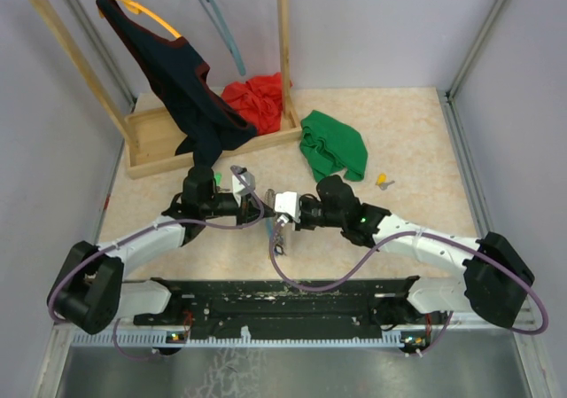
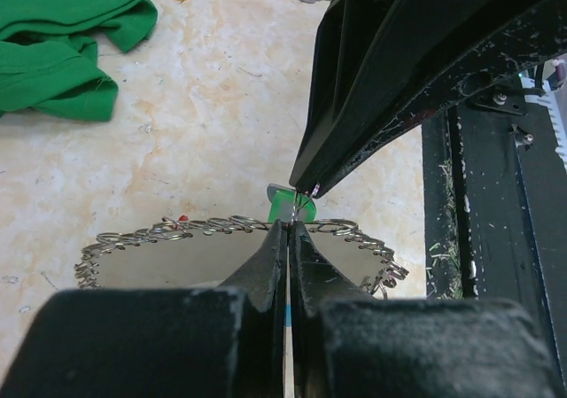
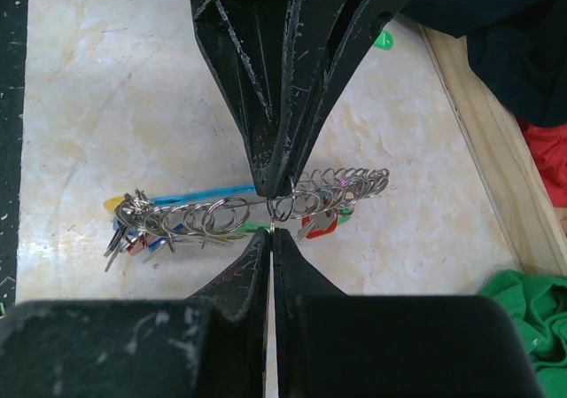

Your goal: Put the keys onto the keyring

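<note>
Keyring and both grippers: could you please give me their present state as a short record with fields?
keyring: large silver wire ring with small rings and coloured tags, held between the grippers
left gripper: shut on the ring's wire
right gripper: shut at the ring; pinched item unclear
loose key: yellow-tagged silver key, on the table near green cloth

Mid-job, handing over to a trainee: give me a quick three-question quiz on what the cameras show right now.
1. True or false: the left end effector and right end effector are both shut, meeting at the keyring.
2. In the top view, the loose key right of the green cloth has which tag colour? A red, B yellow, C blue.
3. Fill in: the red cloth lies on the base of the wooden ____.
Key: 1 true; 2 B; 3 rack.
</note>
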